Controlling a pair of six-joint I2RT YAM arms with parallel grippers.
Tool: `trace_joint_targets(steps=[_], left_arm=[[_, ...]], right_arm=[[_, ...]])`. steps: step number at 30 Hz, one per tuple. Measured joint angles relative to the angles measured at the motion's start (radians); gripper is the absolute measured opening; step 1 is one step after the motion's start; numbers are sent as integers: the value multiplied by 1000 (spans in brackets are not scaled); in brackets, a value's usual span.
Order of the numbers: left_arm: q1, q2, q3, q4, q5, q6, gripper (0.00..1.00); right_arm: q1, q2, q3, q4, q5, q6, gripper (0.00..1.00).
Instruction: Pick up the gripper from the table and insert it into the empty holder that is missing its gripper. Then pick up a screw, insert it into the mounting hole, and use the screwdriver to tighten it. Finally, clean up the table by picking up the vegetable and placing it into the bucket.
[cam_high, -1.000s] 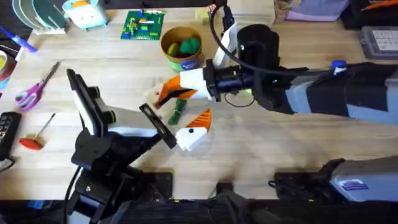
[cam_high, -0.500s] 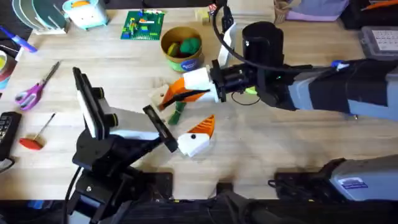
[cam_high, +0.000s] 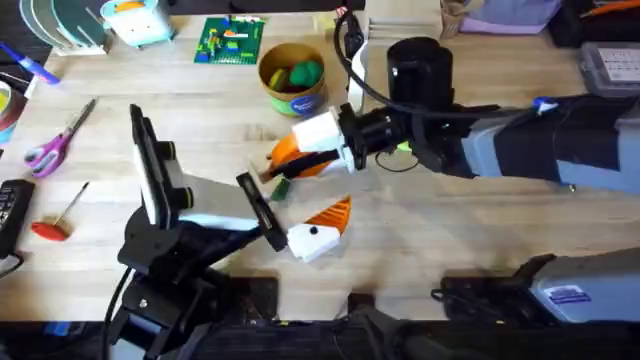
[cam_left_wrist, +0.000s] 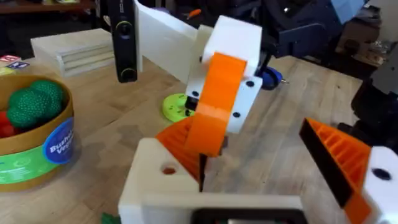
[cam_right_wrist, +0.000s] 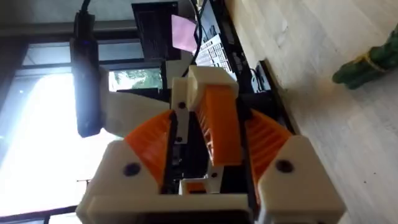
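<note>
1. Overhead view: compared with a second ago, the right gripper (cam_high: 285, 163) has turned and come a little nearer to the left gripper (cam_high: 325, 225). The left gripper has slid slightly away from its base toward the table's middle. The right one is clamped on the gripper (cam_high: 290, 150), the orange piece, and holds it above the table. So the pick-up seems done, and I judge that the two arms are now lining up for the insertion. The vegetable (cam_high: 279, 187) lies on the table, half hidden under the right gripper, and is not yet in the bucket (cam_high: 300, 100), which stands farther back.

2. Left wrist view: the left tool's own finger and the held orange piece stand wide apart with nothing between them. The right gripper's orange finger hangs in front of them and sits on a white block. The bucket's blue label reads something like "Bushel" and "Veggie", cut off at the edge. A lime-green disc (cam_left_wrist: 177, 107) lies behind.

3. Right wrist view: both ribbed pads (cam_right_wrist: 152, 140) press on the orange piece, which has a white cap. The vegetable lies apart on the wood. I can read no writing here.
</note>
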Motion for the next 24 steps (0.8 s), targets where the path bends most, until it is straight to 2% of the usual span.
trace_joint_targets(steps=[5, 7, 9, 10, 16, 24], left_arm=[[0, 0, 0, 0, 2, 0, 992], [0, 0, 0, 0, 2, 0, 993], [0, 0, 0, 0, 2, 0, 993], [0, 0, 0, 0, 2, 0, 993], [0, 0, 0, 0, 2, 0, 993], [0, 0, 0, 0, 2, 0, 993]], right_arm=[[-2, 0, 0, 0, 0, -12, 714], [-6, 0, 0, 0, 2, -19, 796], [-14, 0, 0, -1, 6, -25, 940], [-21, 0, 0, -1, 10, -32, 978], [-110, 0, 0, -14, 74, -108, 993], [-383, 0, 14, -55, 234, -325, 993]])
